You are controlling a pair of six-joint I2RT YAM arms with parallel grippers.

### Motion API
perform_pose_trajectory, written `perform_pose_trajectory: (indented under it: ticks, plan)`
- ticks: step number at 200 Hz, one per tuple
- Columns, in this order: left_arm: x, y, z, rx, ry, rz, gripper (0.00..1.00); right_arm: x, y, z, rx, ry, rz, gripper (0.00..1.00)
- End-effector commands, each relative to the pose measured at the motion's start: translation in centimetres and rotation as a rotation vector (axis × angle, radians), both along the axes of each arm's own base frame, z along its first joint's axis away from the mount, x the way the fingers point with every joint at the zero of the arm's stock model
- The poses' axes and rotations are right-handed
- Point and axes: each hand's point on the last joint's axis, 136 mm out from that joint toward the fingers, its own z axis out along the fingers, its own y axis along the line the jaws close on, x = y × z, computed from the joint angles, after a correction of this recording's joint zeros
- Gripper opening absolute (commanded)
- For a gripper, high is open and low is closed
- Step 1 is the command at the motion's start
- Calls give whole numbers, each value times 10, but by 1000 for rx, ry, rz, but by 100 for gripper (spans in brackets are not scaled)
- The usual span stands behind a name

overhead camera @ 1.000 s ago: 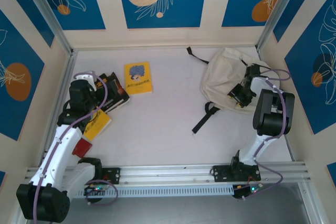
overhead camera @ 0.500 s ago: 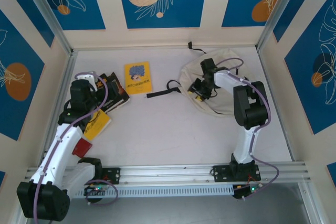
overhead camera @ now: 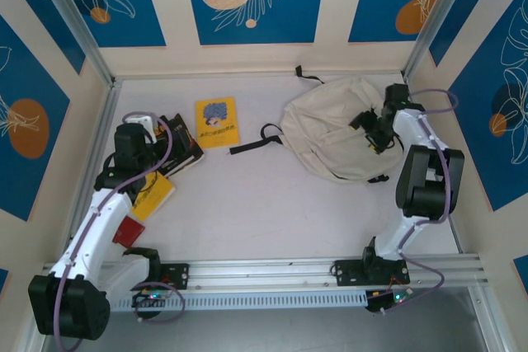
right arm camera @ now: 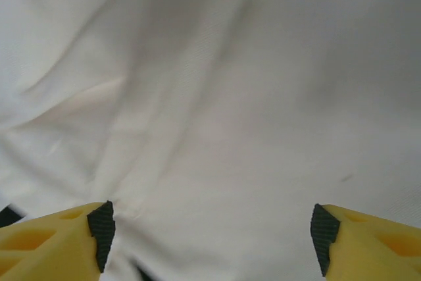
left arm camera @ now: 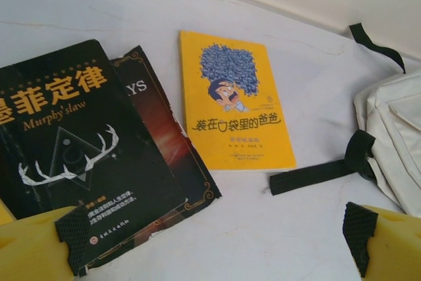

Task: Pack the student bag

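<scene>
The cream student bag (overhead camera: 330, 133) lies flat at the back right of the table, one black strap (overhead camera: 257, 143) trailing left toward the books. Its edge and strap also appear in the left wrist view (left arm camera: 395, 129). My right gripper (overhead camera: 373, 131) hovers over the bag's right side, jaws open wide, cream fabric (right arm camera: 210, 116) spread below its fingertips (right arm camera: 102, 231) with nothing held. My left gripper (overhead camera: 144, 172) is open over the left book pile; its yellow fingers (left arm camera: 375, 241) frame bare table in front of the books.
A small yellow book (overhead camera: 217, 122) (left arm camera: 237, 100) lies flat at back centre. Two dark books (overhead camera: 177, 144) (left arm camera: 79, 156) overlap at the left, with a yellow item (overhead camera: 153, 195) and a red one (overhead camera: 129, 232) nearer the left arm. Walls enclose the table.
The right arm swung from the bag's left side back to its right side. The bag now lies flatter and more spread out. The left arm has hardly moved.
</scene>
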Motion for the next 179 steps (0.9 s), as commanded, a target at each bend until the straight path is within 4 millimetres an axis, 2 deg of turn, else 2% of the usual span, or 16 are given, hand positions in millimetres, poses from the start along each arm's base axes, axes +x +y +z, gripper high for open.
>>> perform_pose_trajectory:
  ticks: [1, 16, 44, 55, 76, 100, 127, 163, 179]
  plan:
    - [1, -11, 12, -36, -9, -58, 100, -14, 5, -25, 130, 73, 18, 84]
    - [1, -13, 11, -45, -1, -69, 100, -20, 0, -35, 122, 103, -10, 86]
    - [-1, -18, 10, -67, 24, -85, 100, -37, 4, -49, 141, 155, -43, 87]
    - [-3, -20, 10, -71, 46, -92, 100, -46, 10, -52, 169, 173, -62, 86]
    - [-5, -27, 6, -86, 96, -119, 100, -62, 33, -49, 255, 162, -87, 83]
    - [-4, -40, -2, -129, 147, -151, 100, -84, 67, -47, 289, 161, -107, 82]
    - [-2, -62, -15, -159, 199, -180, 98, -104, 116, -49, 355, 150, -122, 82]
    - [-2, -106, -32, -146, 242, -270, 97, -128, 189, -59, 398, 204, -78, 81]
    - [-2, -126, -42, -133, 269, -304, 97, -132, 225, -58, 393, 218, -6, 80]
